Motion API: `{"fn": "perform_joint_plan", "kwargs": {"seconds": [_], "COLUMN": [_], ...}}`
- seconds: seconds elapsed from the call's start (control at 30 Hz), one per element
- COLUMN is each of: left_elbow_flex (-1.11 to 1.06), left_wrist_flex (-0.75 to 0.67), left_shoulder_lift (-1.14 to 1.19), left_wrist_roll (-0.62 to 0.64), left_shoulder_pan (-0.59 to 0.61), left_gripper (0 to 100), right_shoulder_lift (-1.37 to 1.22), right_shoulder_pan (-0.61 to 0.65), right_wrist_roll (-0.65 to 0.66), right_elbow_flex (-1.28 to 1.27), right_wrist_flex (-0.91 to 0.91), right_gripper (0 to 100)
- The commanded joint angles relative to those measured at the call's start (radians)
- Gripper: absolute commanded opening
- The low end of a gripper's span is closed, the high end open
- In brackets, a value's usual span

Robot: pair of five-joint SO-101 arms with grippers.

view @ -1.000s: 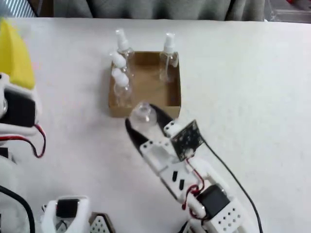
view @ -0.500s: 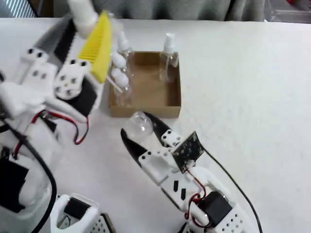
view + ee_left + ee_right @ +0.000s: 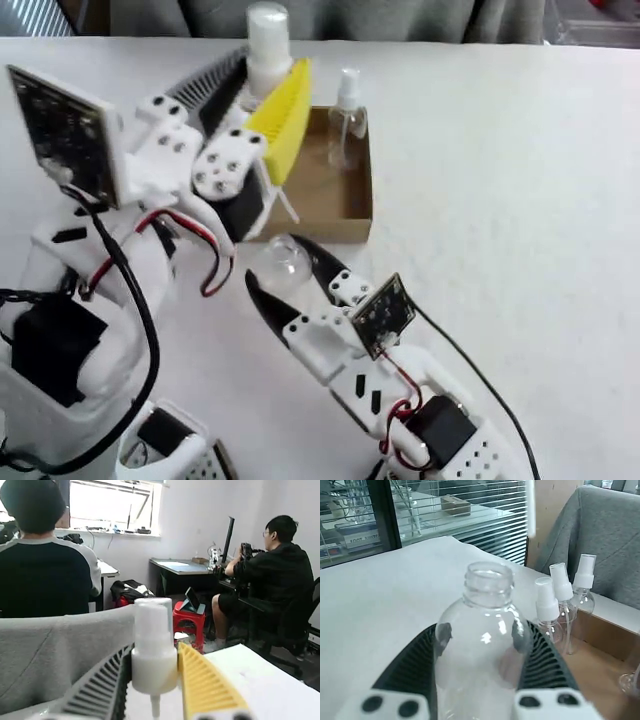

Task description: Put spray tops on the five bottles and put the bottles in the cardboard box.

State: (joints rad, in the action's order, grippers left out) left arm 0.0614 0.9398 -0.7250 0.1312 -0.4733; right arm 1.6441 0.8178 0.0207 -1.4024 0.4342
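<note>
Counter (image 3: 520, 150), high view: carried cardboard box (image 3: 330, 228) toward far side, both arms in front of it.
Left gripper (image 3: 262, 78), high view: was clamped on spray top (image 3: 268, 40), nozzle up, raised over left part of box; probably kept upright so thin tube could drop straight into a neck.
Right gripper (image 3: 280, 264), high view: was closed round open bottle (image 3: 283, 258), just outside front wall of box and well apart from spray top; seemingly steadied it upright for capping.
Capped bottle (image 3: 347, 120), high view: stood in back right corner of box; left part of box lay hidden under left arm.
Left wrist view: made plain what was hard to tell from above, namely spray top (image 3: 153, 645) pinched at its collar between black and yellow fingers, narrowed to collar's width, tube hanging free beneath.
Right wrist view, grip: showed open bottle (image 3: 487, 625) clear and bare-necked, threads exposed, dark fingers hugging both shoulders and leaving mouth free for spray top.
Right wrist view, box: revealed three capped bottles (image 3: 562, 592) standing close together in cardboard box (image 3: 605, 630), the ones covered by left arm from above.
Progress: judged, from both views together, as four bottles capped and boxed, fifth awaiting its top.
</note>
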Motion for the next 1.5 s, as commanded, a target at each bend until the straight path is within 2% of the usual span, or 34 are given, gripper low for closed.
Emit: {"fn": "perform_joint_plan", "kwargs": {"seconds": [0.0, 0.27, 0.37, 0.7, 1.03, 1.3, 1.47], "left_elbow_flex": [0.044, -0.032, -0.095, -0.213, -0.288, -0.299, -0.425], "left_wrist_flex": [0.043, 0.043, 0.034, -0.089, -0.080, 0.086, 0.041], "left_shoulder_lift": [-0.005, -0.162, -0.170, -0.173, -0.176, -0.225, -0.325], "left_wrist_roll": [-0.006, -0.005, -0.005, -0.005, -0.005, -0.003, -0.003], "left_shoulder_pan": [-0.022, -0.013, 0.027, 0.033, 0.033, -0.047, -0.059], "left_gripper": [2, 2, 2, 2, 2, 2, 2], "right_shoulder_lift": [0.012, 0.012, 0.012, 0.012, 0.012, 0.012, 0.012], "right_shoulder_pan": [-0.004, -0.005, -0.005, -0.004, -0.004, -0.002, -0.004], "right_wrist_roll": [0.002, 0.002, 0.002, 0.002, 0.002, 0.002, 0.002], "right_elbow_flex": [0.000, -0.012, -0.014, -0.014, -0.014, -0.014, -0.014], "right_wrist_flex": [-0.001, -0.001, -0.001, -0.001, -0.001, -0.001, -0.001], "right_gripper": [1.5, 1.5, 1.5, 1.5, 1.5, 1.5, 1.5]}}
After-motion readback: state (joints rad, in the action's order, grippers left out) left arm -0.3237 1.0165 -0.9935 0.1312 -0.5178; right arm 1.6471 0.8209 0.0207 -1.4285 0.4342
